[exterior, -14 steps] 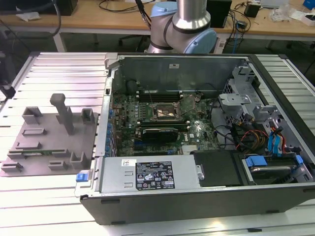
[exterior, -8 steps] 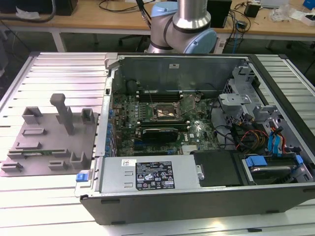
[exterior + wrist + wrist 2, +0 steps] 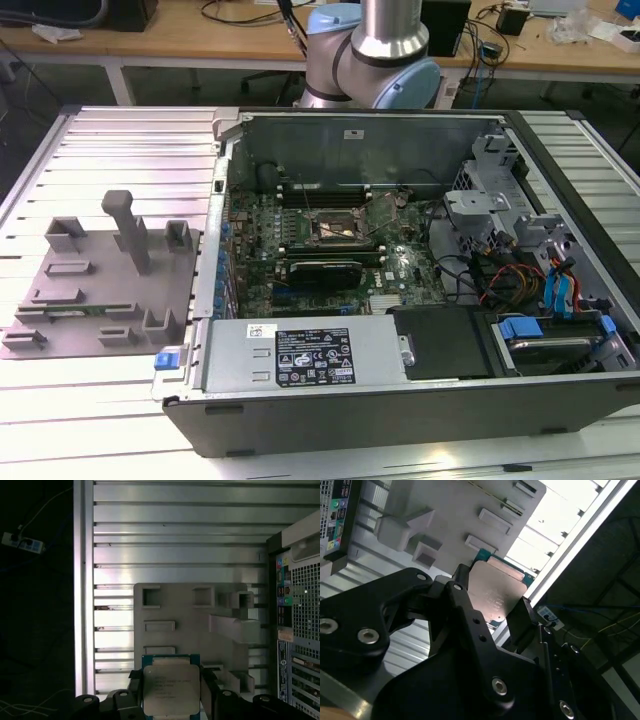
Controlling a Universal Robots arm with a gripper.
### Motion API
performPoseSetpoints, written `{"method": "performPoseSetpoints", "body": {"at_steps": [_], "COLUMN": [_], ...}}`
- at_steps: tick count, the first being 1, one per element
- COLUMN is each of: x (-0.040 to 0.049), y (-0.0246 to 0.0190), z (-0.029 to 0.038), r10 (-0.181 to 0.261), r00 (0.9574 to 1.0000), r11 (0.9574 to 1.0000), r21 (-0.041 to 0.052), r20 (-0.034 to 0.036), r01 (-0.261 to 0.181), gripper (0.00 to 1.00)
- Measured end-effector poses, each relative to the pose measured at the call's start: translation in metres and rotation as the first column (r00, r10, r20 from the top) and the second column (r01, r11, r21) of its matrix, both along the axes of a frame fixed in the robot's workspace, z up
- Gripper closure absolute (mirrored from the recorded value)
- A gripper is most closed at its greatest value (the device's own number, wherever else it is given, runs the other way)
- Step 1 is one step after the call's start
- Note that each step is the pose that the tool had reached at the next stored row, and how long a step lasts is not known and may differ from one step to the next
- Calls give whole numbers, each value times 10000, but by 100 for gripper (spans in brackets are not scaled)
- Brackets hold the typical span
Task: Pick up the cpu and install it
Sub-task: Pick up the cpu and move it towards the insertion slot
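On the bench: ribbed silver aluminium bench (image 3: 120,140), carrying everything.
Case: open dark-grey computer tower (image 3: 400,410) lying on its side.
Tray: flat grey plastic fixture tray (image 3: 190,610), beside the case.
Tool: black two-fingered tool (image 3: 171,702), clenched on two opposite edges of the small square silver-lidded cpu (image 3: 171,687).
Cpu: pale metal top, green rim, held in the air over the tray's edge.
Handling: probably light, stiff and thin, with a fragile underside, so the edges look the safest hold.
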State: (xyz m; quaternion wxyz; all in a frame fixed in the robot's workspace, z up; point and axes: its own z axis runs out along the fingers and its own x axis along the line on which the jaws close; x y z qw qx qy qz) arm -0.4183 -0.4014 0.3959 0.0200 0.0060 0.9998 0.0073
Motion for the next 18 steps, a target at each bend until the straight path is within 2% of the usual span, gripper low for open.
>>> {"method": "performPoseSetpoints", "body": {"at_steps": [4,11,15,18], "x": [21,188,396,499], "y": [0,0,0,0], "z": [1,1,1,1], "r10": [0,0,-1,0], "r00": [10000,10000,10000,10000], "r11": [10000,10000,10000,10000], "r21": [0,0,-1,-1], "r20": [-1,-1,0,-1], "r01": [0,0,1,0], "gripper": [45,45,45,45]}}
